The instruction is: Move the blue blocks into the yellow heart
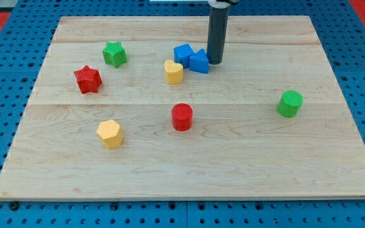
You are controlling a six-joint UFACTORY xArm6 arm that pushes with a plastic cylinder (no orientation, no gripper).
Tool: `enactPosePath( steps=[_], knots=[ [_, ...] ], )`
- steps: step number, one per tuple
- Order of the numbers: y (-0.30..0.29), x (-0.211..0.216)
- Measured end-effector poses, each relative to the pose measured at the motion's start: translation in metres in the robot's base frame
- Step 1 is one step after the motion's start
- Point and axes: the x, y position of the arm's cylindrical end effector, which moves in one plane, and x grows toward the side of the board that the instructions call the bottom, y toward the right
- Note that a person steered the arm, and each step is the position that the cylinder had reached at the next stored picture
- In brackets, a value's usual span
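Note:
Two blue blocks sit side by side near the view's top centre: a blue cube (182,54) on the left and a blue triangular block (199,61) touching it on the right. The yellow heart (173,71) lies just below the blue cube, very close to or touching it. My tip (215,62) rests on the board right against the right side of the blue triangular block, and the dark rod rises from it out of the view's top.
A green star (114,54) and a red star (88,79) lie at the upper left. A yellow hexagon (109,133) and a red cylinder (182,116) lie below the centre. A green cylinder (290,103) stands at the right. The wooden board (334,177) lies on blue pegboard.

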Motion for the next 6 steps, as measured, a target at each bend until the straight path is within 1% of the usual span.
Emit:
enactPosePath(
  steps=[1,2,3,4,5,6],
  knots=[
    [0.002,-0.017],
    [-0.013,0.014],
    [-0.026,0.016],
    [-0.009,-0.011],
    [-0.029,-0.055],
    [-0.061,-0.050]
  ],
)
